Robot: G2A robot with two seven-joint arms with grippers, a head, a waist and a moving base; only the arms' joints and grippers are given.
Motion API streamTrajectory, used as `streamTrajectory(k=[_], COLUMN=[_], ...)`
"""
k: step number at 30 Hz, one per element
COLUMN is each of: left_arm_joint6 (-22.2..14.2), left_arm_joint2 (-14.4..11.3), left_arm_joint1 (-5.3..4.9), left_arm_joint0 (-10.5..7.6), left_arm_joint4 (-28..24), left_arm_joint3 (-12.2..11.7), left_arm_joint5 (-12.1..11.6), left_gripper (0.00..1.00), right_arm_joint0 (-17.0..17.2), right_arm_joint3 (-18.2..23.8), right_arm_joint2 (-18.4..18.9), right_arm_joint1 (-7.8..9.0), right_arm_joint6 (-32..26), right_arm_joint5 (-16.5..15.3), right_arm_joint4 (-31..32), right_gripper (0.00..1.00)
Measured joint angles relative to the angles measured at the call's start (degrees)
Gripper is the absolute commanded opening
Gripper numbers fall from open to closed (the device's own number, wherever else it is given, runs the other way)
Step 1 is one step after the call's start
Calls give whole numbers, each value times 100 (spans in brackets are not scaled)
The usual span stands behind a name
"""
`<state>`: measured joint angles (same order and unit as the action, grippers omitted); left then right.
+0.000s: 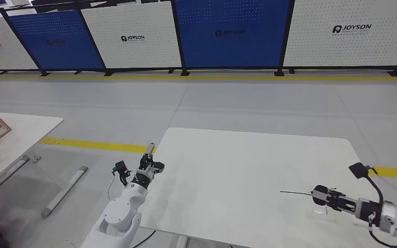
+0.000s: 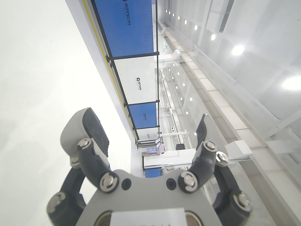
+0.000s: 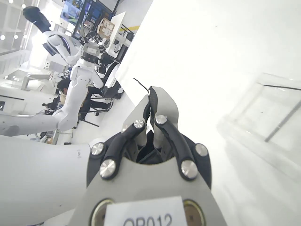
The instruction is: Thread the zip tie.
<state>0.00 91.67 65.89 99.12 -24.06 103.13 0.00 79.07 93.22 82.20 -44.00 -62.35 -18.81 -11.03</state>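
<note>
Over the white table [image 1: 248, 180] by pegboard panels [image 1: 130, 31], left hand [image 2: 147, 116] gapes; right hand [image 3: 150, 94] pinches the zip tie [image 3: 139, 83].

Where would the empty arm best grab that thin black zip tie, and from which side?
Probably the free tail of the zip tie, which juts out from the shut right gripper toward the middle of the table. The open left gripper would come from that side, its fingers closing across the thin strap.
</note>
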Motion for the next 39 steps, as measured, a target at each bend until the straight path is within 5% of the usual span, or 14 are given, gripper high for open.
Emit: streamTrajectory(k=[25,39], left_arm_joint6=[0,0], left_arm_joint2=[0,0], left_arm_joint1=[0,0], left_arm_joint0=[0,0], left_arm_joint4=[0,0], left_arm_joint3=[0,0], left_arm_joint5=[0,0], left_gripper=[100,100], right_arm_joint0=[-18,-182], right_arm_joint3=[-28,220], right_arm_joint2=[-24,-388], right_arm_joint1=[-6,-100], right_arm_joint6=[-49,298], right_arm_joint5=[-1,107], right_arm_joint4=[-21,-47], right_gripper=[0,0])
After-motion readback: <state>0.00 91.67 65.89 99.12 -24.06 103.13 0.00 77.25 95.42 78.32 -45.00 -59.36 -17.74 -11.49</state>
